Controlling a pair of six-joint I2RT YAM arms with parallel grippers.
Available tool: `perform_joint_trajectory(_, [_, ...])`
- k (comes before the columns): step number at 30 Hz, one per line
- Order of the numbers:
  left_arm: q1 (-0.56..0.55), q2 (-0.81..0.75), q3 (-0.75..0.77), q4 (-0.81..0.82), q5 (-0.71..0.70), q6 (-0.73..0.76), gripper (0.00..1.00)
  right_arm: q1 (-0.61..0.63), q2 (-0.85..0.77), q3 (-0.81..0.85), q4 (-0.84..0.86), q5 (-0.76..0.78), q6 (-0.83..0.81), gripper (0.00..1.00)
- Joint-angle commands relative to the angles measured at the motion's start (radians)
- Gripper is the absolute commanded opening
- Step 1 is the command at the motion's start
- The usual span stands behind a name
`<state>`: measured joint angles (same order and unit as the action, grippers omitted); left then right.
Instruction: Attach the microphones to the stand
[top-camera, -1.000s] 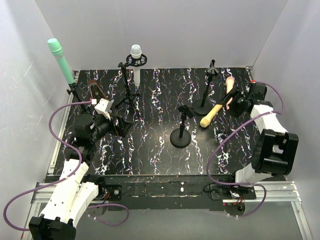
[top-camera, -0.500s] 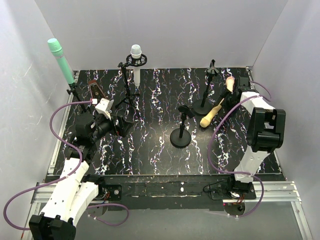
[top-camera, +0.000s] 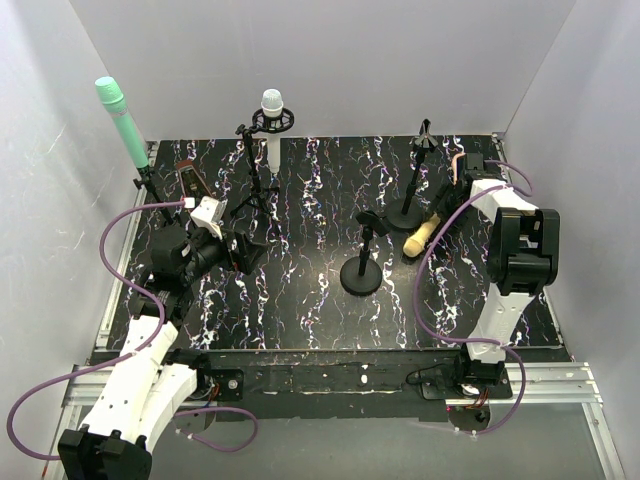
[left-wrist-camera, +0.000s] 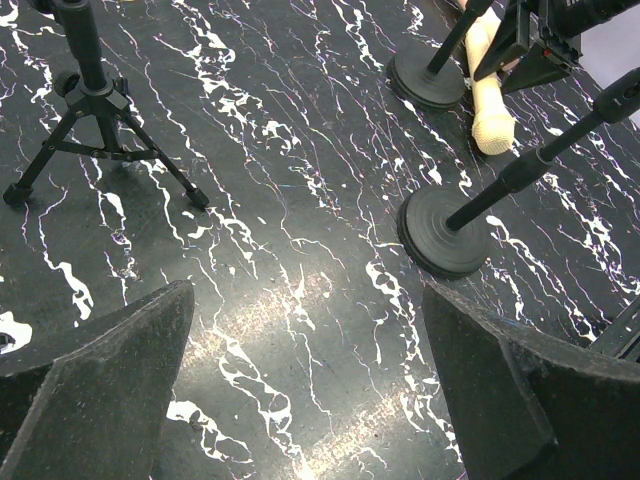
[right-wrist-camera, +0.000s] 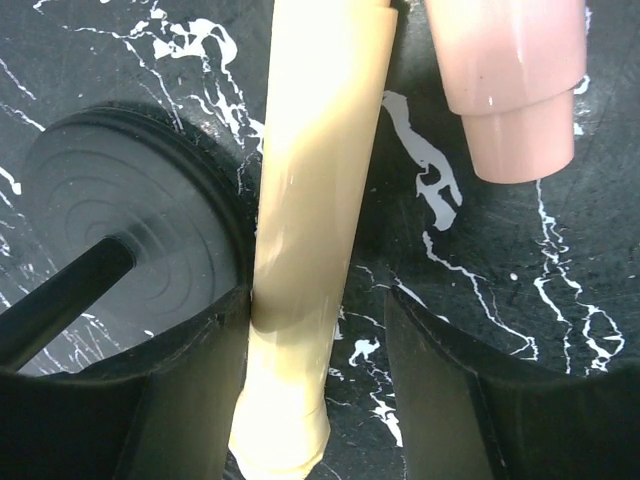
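One arm (top-camera: 521, 262) low over yellow microphone (right-wrist-camera: 312, 190)

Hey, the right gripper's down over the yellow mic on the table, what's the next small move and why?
Probably close the right gripper on the yellow microphone before lifting. Its handle lies on the table between the open fingers, with a gap at one finger, so it isn't gripped yet.

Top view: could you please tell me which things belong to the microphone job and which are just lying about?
Job: green microphone, white microphone, yellow microphone, pink microphone, near round stand, far round stand, tripod stand.
Lying about: brownish strip at back left, purpose unclear; purple cable.
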<state>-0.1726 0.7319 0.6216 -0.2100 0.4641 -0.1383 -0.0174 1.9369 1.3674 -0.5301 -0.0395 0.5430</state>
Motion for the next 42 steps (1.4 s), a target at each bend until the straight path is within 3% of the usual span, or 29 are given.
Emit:
perform_joint_trajectory(1, [-0.004,-0.008,0.033,0.000,0.015,0.008,0.98,0.008,0.028,0.035,-0.031,0.064,-0.028,0.60])
perform_joint_trajectory(8, [-0.004,-0.014,0.033,-0.002,0.013,0.009,0.98,0.016,0.042,0.033,-0.041,0.067,-0.074,0.55])
perform_joint_trajectory(13, [-0.004,-0.017,0.033,-0.002,0.016,0.009,0.98,0.016,-0.001,-0.028,-0.008,-0.006,-0.100,0.31])
perform_joint_trajectory(18, [-0.004,-0.026,0.033,-0.002,0.015,0.011,0.98,0.013,-0.078,-0.086,0.019,-0.105,-0.109,0.13])
perform_joint_trajectory(26, [-0.004,-0.038,0.021,0.049,0.109,-0.017,0.98,0.000,-0.263,-0.185,-0.011,-0.284,-0.184,0.01])
perform_joint_trajectory(32, [-0.004,-0.006,-0.031,0.278,0.352,-0.187,0.98,-0.035,-0.401,-0.287,-0.068,-0.365,-0.308,0.01])
perform_joint_trajectory(42, [-0.018,0.024,-0.103,0.684,0.424,-0.668,0.98,-0.217,-0.873,-0.410,-0.067,-0.499,-0.474,0.01])
